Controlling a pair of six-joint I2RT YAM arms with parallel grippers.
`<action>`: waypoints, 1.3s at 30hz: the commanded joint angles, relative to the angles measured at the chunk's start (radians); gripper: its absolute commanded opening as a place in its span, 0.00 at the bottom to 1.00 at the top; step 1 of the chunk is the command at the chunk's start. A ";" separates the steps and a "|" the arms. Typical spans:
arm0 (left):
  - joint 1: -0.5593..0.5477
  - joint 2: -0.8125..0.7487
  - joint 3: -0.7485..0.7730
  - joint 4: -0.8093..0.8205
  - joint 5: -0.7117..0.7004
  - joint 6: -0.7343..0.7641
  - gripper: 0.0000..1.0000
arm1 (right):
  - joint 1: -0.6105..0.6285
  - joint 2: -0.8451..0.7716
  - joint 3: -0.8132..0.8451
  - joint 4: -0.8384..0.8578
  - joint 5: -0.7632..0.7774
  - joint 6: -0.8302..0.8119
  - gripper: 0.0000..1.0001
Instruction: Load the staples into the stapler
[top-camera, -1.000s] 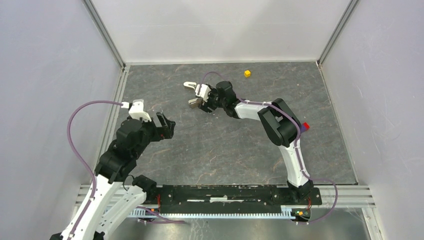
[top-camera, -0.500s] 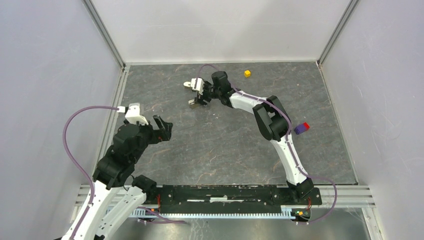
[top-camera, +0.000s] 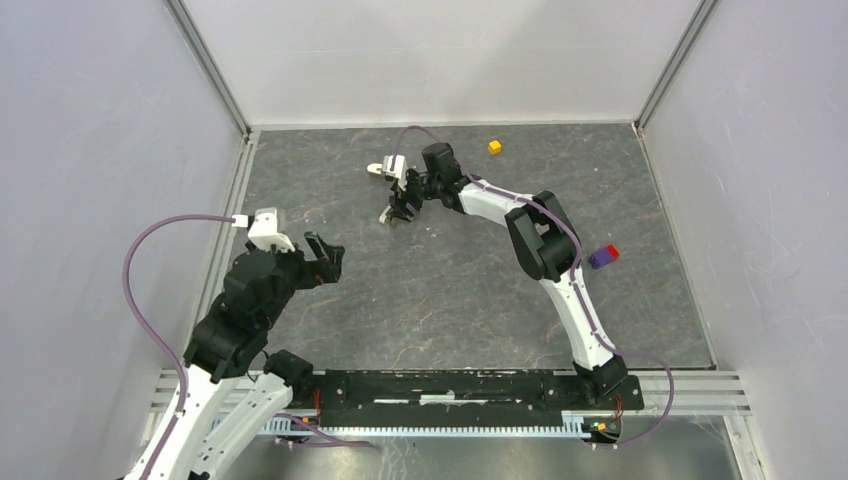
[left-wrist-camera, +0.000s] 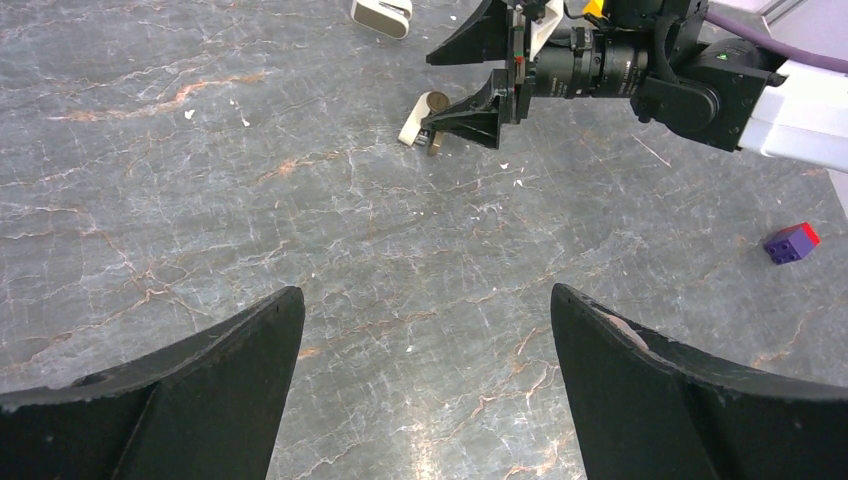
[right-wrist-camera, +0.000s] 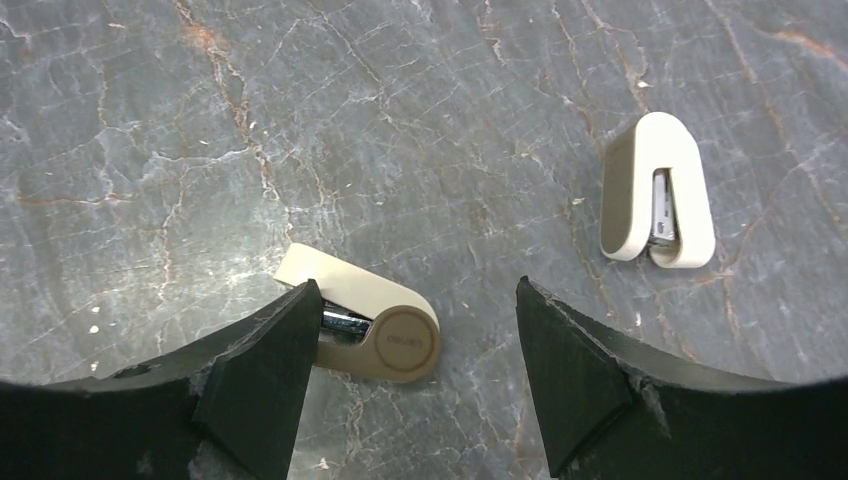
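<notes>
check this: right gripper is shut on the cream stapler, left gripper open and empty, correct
No: the right gripper is open, spread over the stapler, as the right wrist view shows. The left gripper is indeed open and empty.

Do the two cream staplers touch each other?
Apart. The right wrist view shows bare table between the round-hinged stapler and the other stapler.

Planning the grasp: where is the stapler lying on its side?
Right wrist view: the stapler lies between the fingers of the open right gripper, beside the image-left one; another cream piece lies farther right.
</notes>
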 joint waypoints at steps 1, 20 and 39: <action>0.005 -0.011 -0.003 0.015 -0.006 0.044 0.99 | -0.001 -0.019 -0.016 -0.042 -0.036 0.042 0.78; 0.005 -0.008 -0.008 0.020 -0.002 0.040 0.99 | 0.012 -0.321 -0.409 -0.054 -0.090 0.117 0.63; 0.005 -0.017 -0.011 0.019 0.014 0.038 0.98 | 0.137 -0.707 -0.856 -0.228 -0.057 0.070 0.60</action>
